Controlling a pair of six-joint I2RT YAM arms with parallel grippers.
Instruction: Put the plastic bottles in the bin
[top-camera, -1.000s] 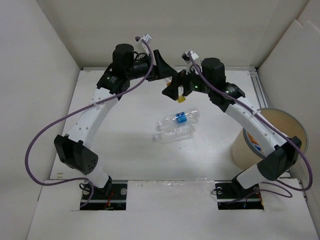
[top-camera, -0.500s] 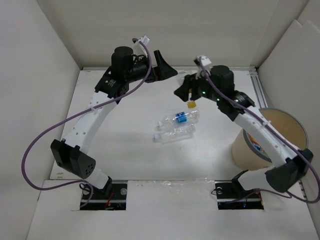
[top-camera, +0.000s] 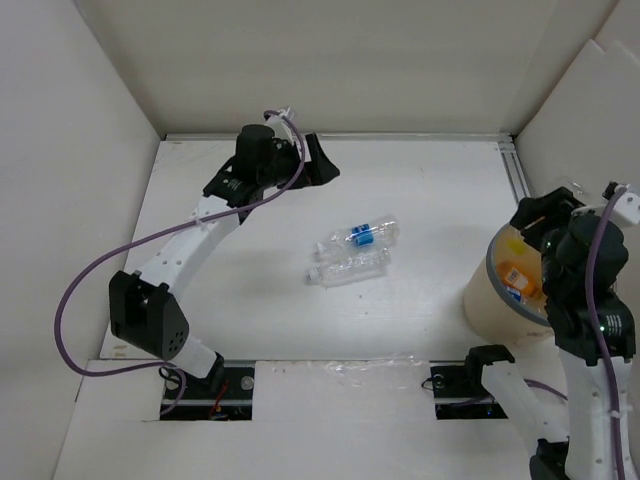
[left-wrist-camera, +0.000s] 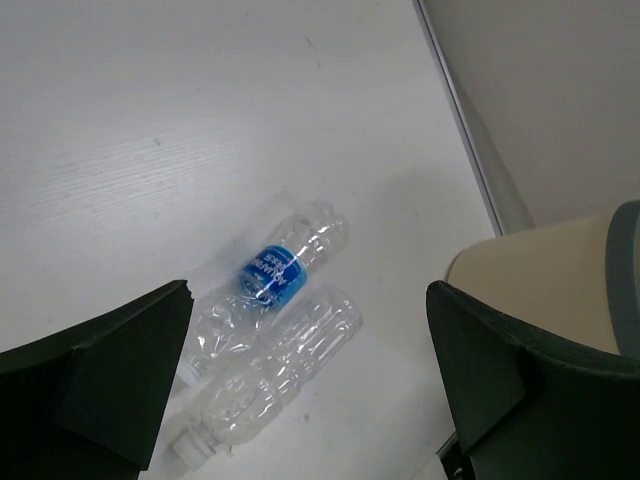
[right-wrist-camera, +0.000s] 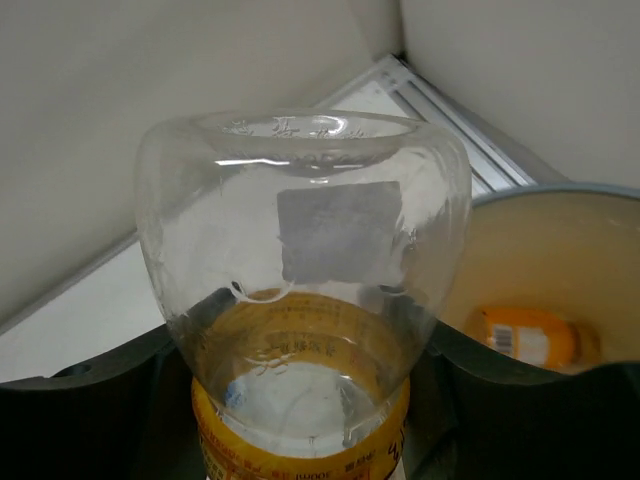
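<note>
**Two bottles on the table, one in the bin, one held over it**

White walls (top-camera: 100, 150) box in a white table (top-camera: 250, 240) on three sides.

- Left arm (top-camera: 190, 240): reaches up the left side of the table toward the back wall, with a purple cable (top-camera: 75, 300) looping off it.
- Right arm (top-camera: 590, 330): raised at the right edge, with its wrist above the bin.
- Bin (top-camera: 490, 300): round and tan with a pale rim, standing at the right edge of the table, well apart from the loose bottles.
- Left gripper (top-camera: 322, 162): jaws spread wide and holding nothing. Its wrist view looks down on the two loose bottles.
- Right gripper (right-wrist-camera: 300, 400): pinching a clear bottle with a yellow label (right-wrist-camera: 300, 290). The bottle's base fills the wrist view just beside the bin's rim.
- Blue-label bottle (top-camera: 362, 236): lying on its side near the table's middle.
- Plain bottle (top-camera: 348, 268): clear, lying right alongside the blue-label one on its near side.
- Orange bottle (right-wrist-camera: 530, 335): lying on its side on the bin's floor.
</note>
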